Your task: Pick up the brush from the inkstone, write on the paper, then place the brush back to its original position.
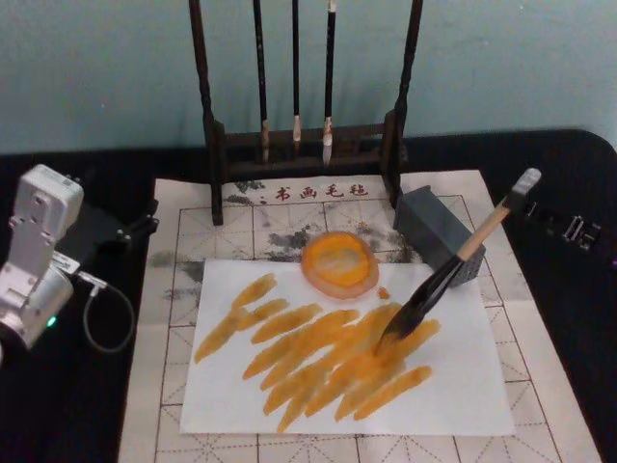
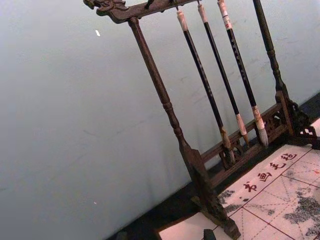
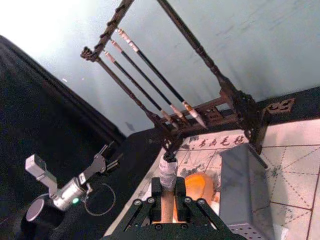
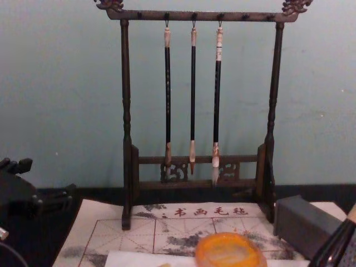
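Observation:
The brush (image 1: 453, 270) leans over the white paper (image 1: 463, 386), and its dark tuft touches the paper among several orange strokes. My right gripper (image 1: 511, 204) is shut on the pale wood handle just below the grey cap; in the right wrist view the fingers (image 3: 156, 197) clamp the handle (image 3: 168, 175). The orange inkstone (image 1: 339, 262) sits at the paper's far edge, left of the brush, and shows low in the chest view (image 4: 231, 251). My left gripper (image 1: 130, 230) is held open above the black table at the far left, away from the paper.
A dark wooden rack (image 1: 299, 145) with three thin hanging brushes stands behind the inkstone. Beside the brush handle lies a grey block (image 1: 439, 231). A gridded felt mat (image 1: 559, 386) lies under the paper. A cable loop (image 1: 106, 318) hangs by the left arm.

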